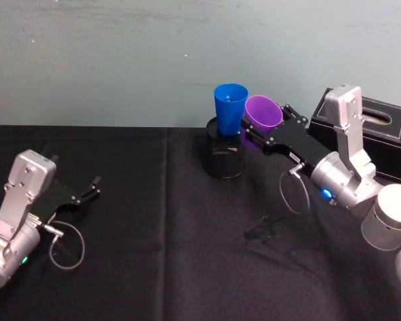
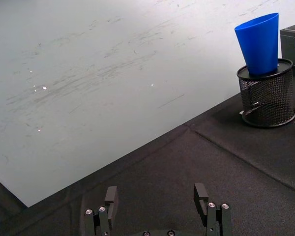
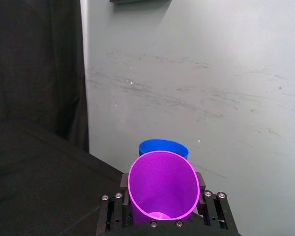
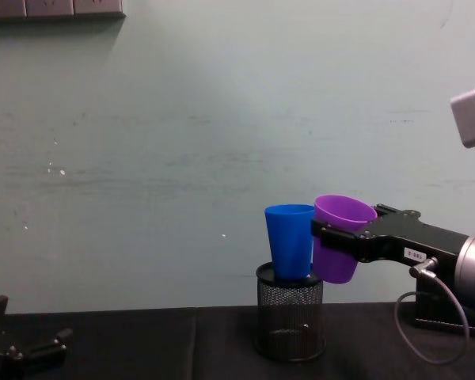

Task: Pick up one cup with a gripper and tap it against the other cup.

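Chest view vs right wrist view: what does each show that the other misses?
Chest view: the blue cup stands on an upturned mesh holder; the purple cup hangs above the table, close beside it; left gripper parked low. Right wrist view: the purple cup's inside, right gripper clamping both sides. Both: both cups, the right gripper, the wall.

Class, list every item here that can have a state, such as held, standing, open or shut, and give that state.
mesh pen holder: upside down.
blue cup: upright, base on the mesh pen holder.
purple cup: held in the air, tilted, rim by the blue cup's side.
right claw: shut on the purple cup.
left claw: open, empty, low at the left.
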Controlling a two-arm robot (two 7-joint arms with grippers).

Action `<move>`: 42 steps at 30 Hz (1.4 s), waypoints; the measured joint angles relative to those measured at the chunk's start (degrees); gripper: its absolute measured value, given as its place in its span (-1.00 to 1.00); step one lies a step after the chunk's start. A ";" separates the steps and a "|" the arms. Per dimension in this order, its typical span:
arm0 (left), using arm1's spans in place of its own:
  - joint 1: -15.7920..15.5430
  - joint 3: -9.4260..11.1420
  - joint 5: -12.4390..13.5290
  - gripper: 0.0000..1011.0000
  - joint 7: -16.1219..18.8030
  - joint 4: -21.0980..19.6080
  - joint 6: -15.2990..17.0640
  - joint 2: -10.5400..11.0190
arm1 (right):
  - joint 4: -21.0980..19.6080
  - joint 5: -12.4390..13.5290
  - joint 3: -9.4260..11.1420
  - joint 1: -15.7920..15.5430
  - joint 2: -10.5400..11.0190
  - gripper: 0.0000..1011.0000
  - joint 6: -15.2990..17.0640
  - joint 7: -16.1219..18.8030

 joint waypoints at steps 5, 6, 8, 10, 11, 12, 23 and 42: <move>0.00 0.00 0.00 1.00 0.00 0.00 0.00 0.00 | 1.20 -0.20 -0.27 0.89 -0.43 0.46 -0.33 0.21; 0.00 0.00 0.00 1.00 0.00 0.00 0.00 0.00 | 1.60 -0.29 -0.36 1.16 -0.57 0.46 -0.45 0.34; 0.00 0.00 0.00 1.00 0.00 0.00 0.00 0.00 | 2.09 -0.41 -0.47 1.52 -0.74 0.46 -0.57 0.42; 0.00 0.00 0.00 1.00 0.00 0.00 0.00 0.00 | 2.49 -0.48 -0.55 1.77 -0.85 0.46 -0.68 0.48; 0.00 0.00 0.00 1.00 0.00 0.00 0.00 0.00 | 2.66 -0.53 -0.60 1.92 -0.90 0.46 -0.75 0.52; 0.00 0.00 0.00 1.00 0.00 0.00 0.00 0.00 | 2.83 -0.58 -0.65 2.06 -0.96 0.46 -0.80 0.55; 0.00 0.00 0.00 1.00 0.00 0.00 0.00 0.00 | 5.24 -1.51 -1.06 3.96 -1.66 0.46 -1.79 0.77; 0.00 0.00 0.00 1.00 0.00 0.00 0.00 0.00 | 8.91 -2.45 -1.46 6.17 -3.03 0.46 -2.89 0.96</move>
